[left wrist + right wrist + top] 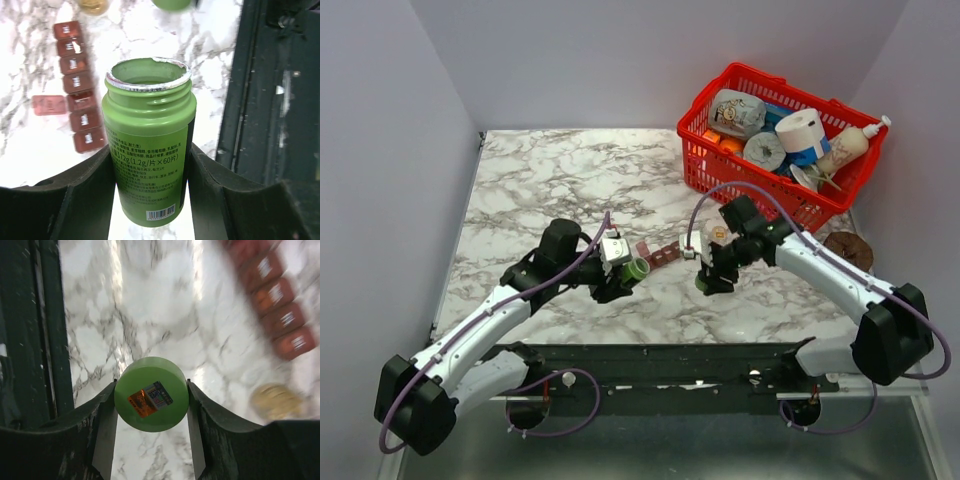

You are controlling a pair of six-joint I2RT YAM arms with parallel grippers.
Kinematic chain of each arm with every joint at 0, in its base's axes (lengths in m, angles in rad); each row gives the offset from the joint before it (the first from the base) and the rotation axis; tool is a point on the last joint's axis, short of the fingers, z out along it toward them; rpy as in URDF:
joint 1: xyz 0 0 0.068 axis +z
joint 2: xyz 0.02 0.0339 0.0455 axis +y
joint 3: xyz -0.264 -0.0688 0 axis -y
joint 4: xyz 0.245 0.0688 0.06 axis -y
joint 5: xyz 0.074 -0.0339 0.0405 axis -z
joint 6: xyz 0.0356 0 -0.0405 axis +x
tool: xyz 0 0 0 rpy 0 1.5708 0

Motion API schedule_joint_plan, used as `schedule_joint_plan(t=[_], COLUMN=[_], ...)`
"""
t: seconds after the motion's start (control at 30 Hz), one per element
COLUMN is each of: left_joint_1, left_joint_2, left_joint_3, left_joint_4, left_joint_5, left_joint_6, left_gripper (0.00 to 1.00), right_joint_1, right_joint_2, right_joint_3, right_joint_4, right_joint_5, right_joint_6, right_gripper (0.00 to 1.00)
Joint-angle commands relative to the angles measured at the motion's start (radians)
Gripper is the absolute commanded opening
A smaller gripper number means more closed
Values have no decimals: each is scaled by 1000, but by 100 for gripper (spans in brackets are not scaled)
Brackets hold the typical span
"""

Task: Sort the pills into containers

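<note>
1 bottle [149,115] in left gripper [150,150], cap [151,396] in right gripper [152,384]

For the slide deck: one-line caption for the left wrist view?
Left hand holds an uncapped green pill bottle beside the reddish-brown pill organiser, one lid open.

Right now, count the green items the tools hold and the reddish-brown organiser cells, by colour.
Green: 2, the bottle in the left tool and the cap in the right tool.
Reddish-brown cells: 7.
Total: 9.
</note>
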Motion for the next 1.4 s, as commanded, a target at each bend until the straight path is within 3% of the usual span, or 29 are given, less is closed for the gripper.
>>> schedule_joint_plan(t=[0.0,0.23,0.37,0.57,0.6,0.87,1.13,1.17,1.23,1.3,1.37], left_joint_1=[0,1,3,43,50,130,147,149,149,159,176], left_joint_2=[-10,-112,-154,-136,-134,-105,41,49,53,26,4], left_joint_3=[-7,-85,-136,-134,-136,-107,-84,-76,-20,20,21], left_joint_4=[113,380,598,774,810,1463,2012,2008,1991,1747,1677], left_joint_5=[-91,-76,-85,-50,-27,-77,-379,-392,-319,-234,-263], left_joint_6=[28,-139,-291,-514,-547,-998,-1500,-1581,-1580,-1504,-1540], left_gripper=[0,0,0,0,0,0,0,0,0,0,0], right_joint_1=[4,3,3,-11,-19,-62,-155,-158,-166,-172,-175], right_joint_2=[16,151,199,180,133,-133,-134,-137,-142,-139,-128], right_joint_3=[-172,-205,-208,-209,-205,-121,-127,-127,-128,-127,-127], right_joint_4=[272,352,368,349,340,279,279,285,286,289,291], right_joint_5=[233,336,382,367,329,106,12,9,-3,-5,2], right_joint_6=[75,121,141,150,152,205,225,231,238,245,250], right_gripper=[52,54,63,90,99,100,100,100,100,100,100])
